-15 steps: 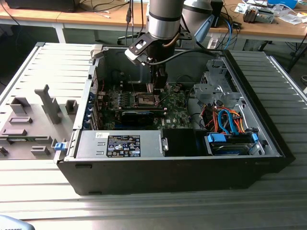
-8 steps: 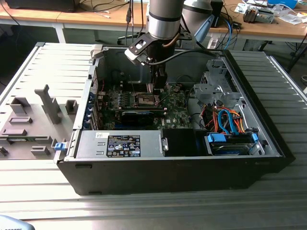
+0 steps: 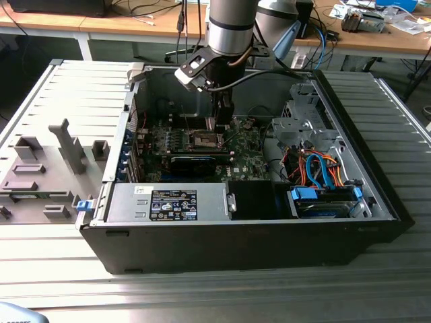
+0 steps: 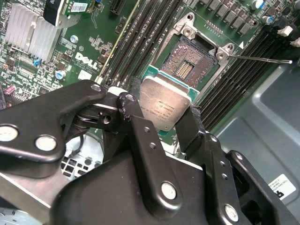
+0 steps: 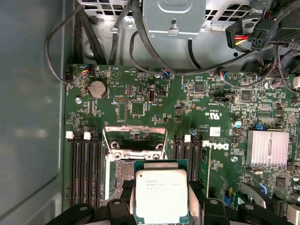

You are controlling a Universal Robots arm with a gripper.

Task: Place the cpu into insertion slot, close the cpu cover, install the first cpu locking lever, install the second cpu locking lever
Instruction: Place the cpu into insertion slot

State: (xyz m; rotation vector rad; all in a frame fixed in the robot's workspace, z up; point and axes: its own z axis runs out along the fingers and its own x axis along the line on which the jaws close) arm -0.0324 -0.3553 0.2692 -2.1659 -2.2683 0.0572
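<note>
just over the open socket (image 4: 187, 70), the pincer (image 4: 159, 110) pinches the cpu (image 4: 169, 99) between its fingers, silvery top showing.

arm (image 3: 229, 27): silver-grey tube segments, black wrist, black cable (image 3: 250, 74) looped off it. gripper (image 4: 164, 112): black linkage bars, round silver pivot pins, small dark screws, narrow black fingers (image 4: 186, 133).

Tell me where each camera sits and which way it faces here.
Exterior view: off the arm, raised, looking down into the open computer case; the arm and tool show.
First wrist view: on the arm, looking down onto the circuit board; the tool's black links show.
Second wrist view: on the arm, looking slantwise at the socket past the tool's links.
Both wrist views share the chip clamped in the tool.
</note>
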